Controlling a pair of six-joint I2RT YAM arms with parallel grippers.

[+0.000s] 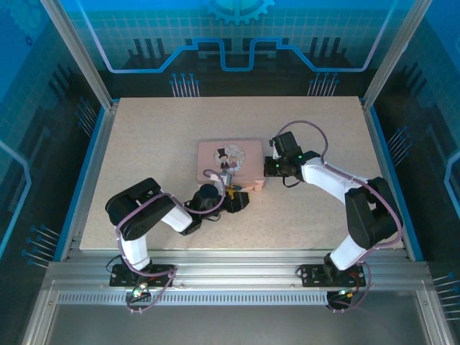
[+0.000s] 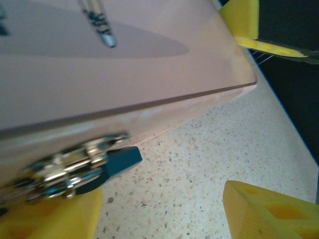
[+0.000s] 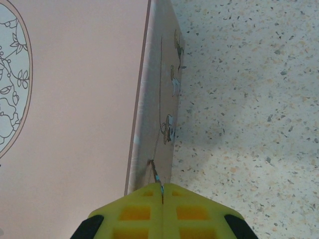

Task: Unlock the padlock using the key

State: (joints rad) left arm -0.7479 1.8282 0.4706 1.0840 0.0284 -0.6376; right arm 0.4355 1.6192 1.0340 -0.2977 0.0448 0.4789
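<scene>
Looking at your left gripper (image 2: 159,211) first: its yellow fingers (image 2: 264,211) are spread wide. The padlock (image 2: 118,160) sits right against one of them and the other is well apart, so nothing's clamped. The padlock hangs by its silvery shackle (image 2: 65,172) off the front wall of the pink tin (image 2: 124,74), low down near the speckled surface (image 2: 214,164).

Your right gripper (image 3: 162,193) is pressed together on a thin sliver poking out of the tips, which I'd guess is the key (image 3: 156,174). It's up against the tin's side edge near a corner, well away from the lock.

So I'd call this the steadying step: lock not yet held, key not yet in. Next move imo: close the left gripper on the lock body so it can't swing, then bring the key round to it. I can't make out the keyhole, so go slow on the lining up.
</scene>
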